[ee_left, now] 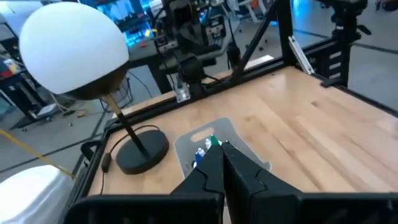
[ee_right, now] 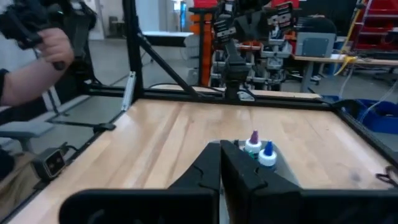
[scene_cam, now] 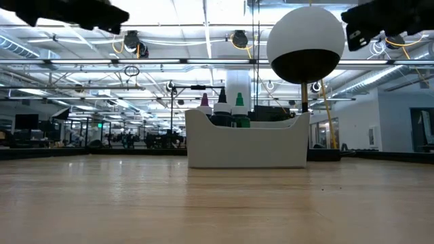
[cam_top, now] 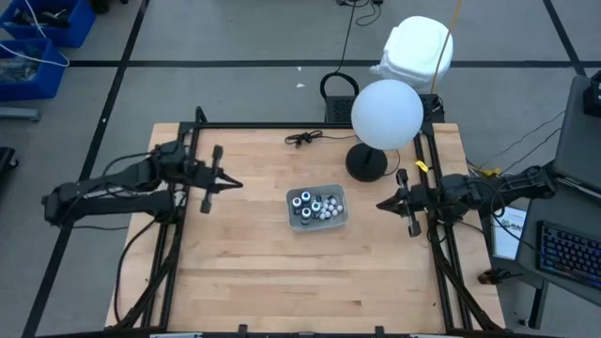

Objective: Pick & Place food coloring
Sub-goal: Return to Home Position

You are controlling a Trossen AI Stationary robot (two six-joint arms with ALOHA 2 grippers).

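The food coloring (cam_top: 315, 205) is a cluster of small bottles standing in a grey rectangular tray (cam_top: 342, 220) at the middle of the wooden table. In the low view their pointed purple, dark and green tops (scene_cam: 222, 107) stick up over the tray's wall (scene_cam: 247, 149). My left gripper (cam_top: 237, 184) hovers shut to the tray's left, pointing toward it, with a clear gap between them. To the tray's right my right gripper (cam_top: 379, 205) is also shut and points toward it from a short way off. Both wrist views show shut fingers (ee_left: 221, 155) (ee_right: 221, 155) with nothing between them.
A lamp with a white globe (cam_top: 387, 113) on a round black base (cam_top: 366, 162) stands behind the tray toward the far right. A black cable (cam_top: 302, 139) lies near the far edge. Black frame rails run along the table's sides. A person's hand (ee_right: 43, 50) shows beyond the table.
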